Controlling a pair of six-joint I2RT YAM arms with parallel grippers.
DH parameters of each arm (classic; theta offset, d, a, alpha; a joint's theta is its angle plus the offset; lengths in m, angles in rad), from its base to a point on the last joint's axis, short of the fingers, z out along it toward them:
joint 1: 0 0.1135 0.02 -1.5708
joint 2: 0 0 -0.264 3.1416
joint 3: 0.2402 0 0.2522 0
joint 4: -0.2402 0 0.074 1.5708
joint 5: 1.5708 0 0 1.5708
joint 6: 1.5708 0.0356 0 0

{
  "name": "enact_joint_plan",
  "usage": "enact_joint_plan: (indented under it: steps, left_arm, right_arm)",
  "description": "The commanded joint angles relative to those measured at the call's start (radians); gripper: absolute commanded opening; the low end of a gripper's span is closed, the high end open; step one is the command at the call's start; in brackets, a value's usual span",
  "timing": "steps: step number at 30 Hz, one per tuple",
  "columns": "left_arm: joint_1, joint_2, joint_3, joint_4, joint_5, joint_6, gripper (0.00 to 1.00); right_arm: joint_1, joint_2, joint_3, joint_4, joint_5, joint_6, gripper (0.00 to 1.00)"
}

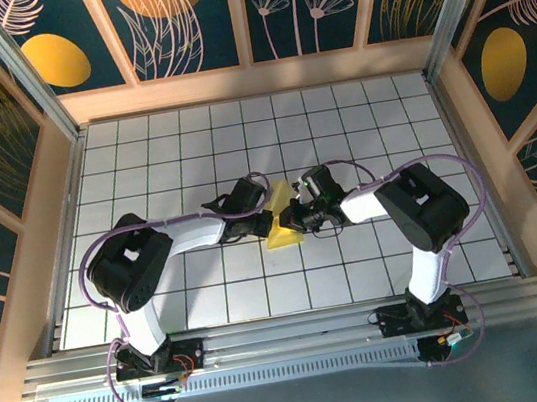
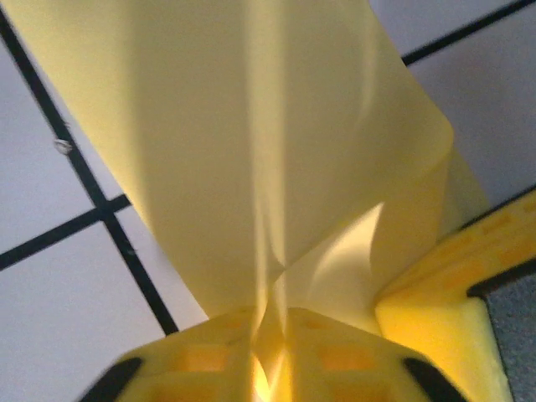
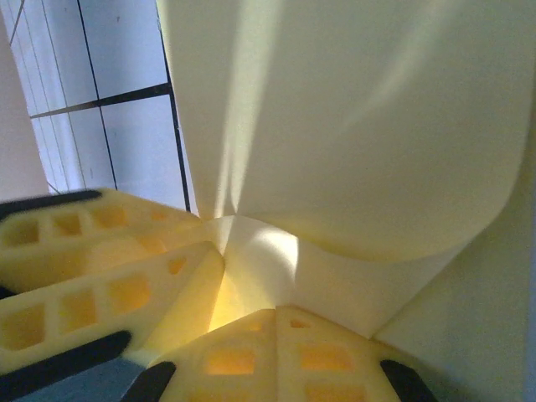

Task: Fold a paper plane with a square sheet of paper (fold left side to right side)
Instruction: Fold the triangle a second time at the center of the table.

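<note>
From above, the paper (image 1: 280, 221) is only a small yellow wedge mid-table, lying between the left gripper (image 1: 262, 225) and the right gripper (image 1: 299, 220), which meet over it. The wrist views show more: the left gripper (image 2: 270, 352) is slightly open around the sheet's edge, and the right gripper (image 3: 276, 352) is closed on a curled fold. The table (image 1: 190, 152) is white tile with dark grid lines, boxed by pale wood and dark panels (image 1: 186, 21) painted with orange ovals; the paper is thin, matte and bowed.
</note>
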Motion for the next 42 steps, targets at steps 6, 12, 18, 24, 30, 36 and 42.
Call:
enact_joint_plan:
  steps: [6,12,18,24,30,36,42]
  left_arm:
    - [0.006,-0.155,0.046,-0.098,-0.036,-0.067,0.28]
    - [0.006,-0.250,-0.053,-0.065,0.167,-0.213,0.16]
    - [0.006,-0.250,-0.168,0.100,0.403,-0.411,0.07]
    - [0.006,-0.193,-0.170,0.121,0.421,-0.432,0.05]
    - [0.006,-0.137,-0.159,0.127,0.394,-0.425,0.03]
    - [0.006,-0.114,-0.150,0.134,0.384,-0.423,0.02]
    - [0.006,-0.073,-0.147,0.118,0.377,-0.412,0.02]
  right_arm:
    - [0.007,0.016,-0.027,-0.055,0.051,-0.015,0.00]
    - [0.007,0.014,-0.031,-0.045,0.048,-0.012,0.00]
    - [0.008,0.015,-0.032,-0.042,0.047,-0.011,0.00]
    - [0.009,0.018,-0.031,-0.042,0.043,-0.010,0.00]
    - [0.009,0.018,-0.030,-0.045,0.042,-0.013,0.00]
    - [0.009,0.021,-0.027,-0.051,0.039,-0.016,0.00]
    - [0.008,0.024,-0.024,-0.057,0.040,-0.020,0.00]
